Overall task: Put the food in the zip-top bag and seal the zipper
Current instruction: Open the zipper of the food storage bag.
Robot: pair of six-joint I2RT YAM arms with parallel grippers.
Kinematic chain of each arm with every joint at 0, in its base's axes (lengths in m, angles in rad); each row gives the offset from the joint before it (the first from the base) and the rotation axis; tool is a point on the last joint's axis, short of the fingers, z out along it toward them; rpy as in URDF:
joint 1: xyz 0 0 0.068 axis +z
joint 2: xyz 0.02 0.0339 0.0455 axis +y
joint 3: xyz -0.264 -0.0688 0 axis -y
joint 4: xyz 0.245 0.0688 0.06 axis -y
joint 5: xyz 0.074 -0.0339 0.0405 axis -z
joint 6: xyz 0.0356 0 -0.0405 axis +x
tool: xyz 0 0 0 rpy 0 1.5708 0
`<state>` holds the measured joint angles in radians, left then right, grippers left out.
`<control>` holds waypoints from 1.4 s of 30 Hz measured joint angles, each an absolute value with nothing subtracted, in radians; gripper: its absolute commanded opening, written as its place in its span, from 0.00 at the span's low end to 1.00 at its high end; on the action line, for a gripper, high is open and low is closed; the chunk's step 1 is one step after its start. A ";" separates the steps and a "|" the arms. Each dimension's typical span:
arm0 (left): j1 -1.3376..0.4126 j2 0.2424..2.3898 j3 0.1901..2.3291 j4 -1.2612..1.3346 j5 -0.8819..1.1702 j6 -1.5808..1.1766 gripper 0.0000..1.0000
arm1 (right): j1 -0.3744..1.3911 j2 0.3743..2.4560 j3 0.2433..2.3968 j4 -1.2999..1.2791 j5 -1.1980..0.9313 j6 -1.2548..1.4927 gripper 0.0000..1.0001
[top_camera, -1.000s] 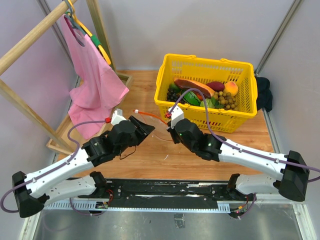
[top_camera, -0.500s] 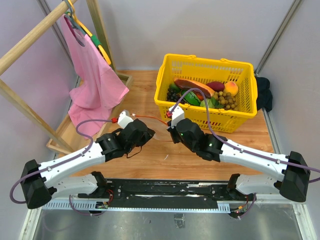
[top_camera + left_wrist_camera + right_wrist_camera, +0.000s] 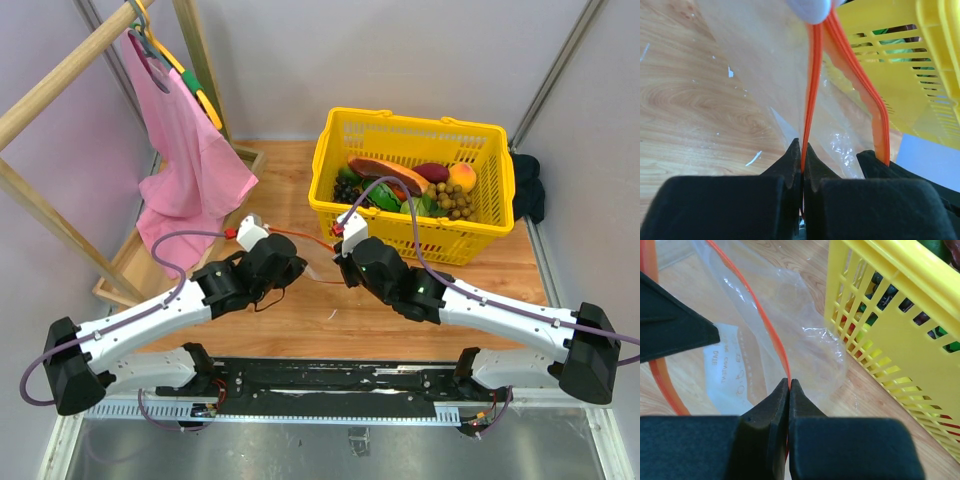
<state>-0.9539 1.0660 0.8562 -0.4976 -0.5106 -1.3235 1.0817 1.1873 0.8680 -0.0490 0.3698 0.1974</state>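
The zip-top bag (image 3: 810, 360), clear and crinkled, lies near the tabletop's (image 3: 330, 320) middle, just beside the yellow basket's (image 3: 450, 240) near wall; its red-orange zipper (image 3: 810, 90) gapes, its two strips parted; the food, peach (image 3: 462, 177), tan ball cluster (image 3: 455, 203) and purplish piece (image 3: 432, 172), sits in the basket's right half.

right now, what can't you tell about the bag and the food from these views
- Top view: the arms cover most of the bag; its mouth is too small to judge.
- Left wrist view: the left gripper hides the red strip's pinched end; a pale blur hides its far end.
- Right wrist view: the right gripper blocks the bag's near edge; the print is unreadable.
- Wrist views: the basket wall screens the food.
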 measured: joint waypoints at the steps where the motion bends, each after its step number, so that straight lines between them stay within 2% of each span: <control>1: -0.954 1.066 0.870 -0.514 -0.516 -1.313 0.00 | 1.082 1.187 0.867 -0.049 0.372 0.197 0.01; 7: -0.955 1.049 0.958 -0.625 -0.543 -1.221 0.00 | 1.082 1.145 0.865 -0.054 0.395 0.194 0.04; 14: -0.956 1.047 1.136 -0.810 -0.545 -1.089 0.00 | 1.082 1.100 0.871 -0.085 0.399 0.190 0.20; 22: -0.957 1.104 1.254 -0.923 -0.485 -0.963 0.00 | 1.082 1.131 0.970 -0.093 0.356 0.181 0.30; 28: -0.957 1.157 1.279 -0.953 -0.432 -0.901 0.00 | 1.081 1.196 1.041 -0.091 0.311 0.179 0.32; 31: -0.957 1.173 1.291 -0.964 -0.409 -0.881 0.01 | 1.081 1.234 1.073 -0.091 0.290 0.178 0.26; 36: -0.957 1.172 1.296 -0.994 -0.391 -0.860 0.00 | 1.073 1.270 1.090 -0.096 0.282 0.182 0.03; 42: -0.957 1.136 1.296 -1.044 -0.399 -0.860 0.00 | 1.044 1.259 1.090 -0.154 0.398 0.208 0.01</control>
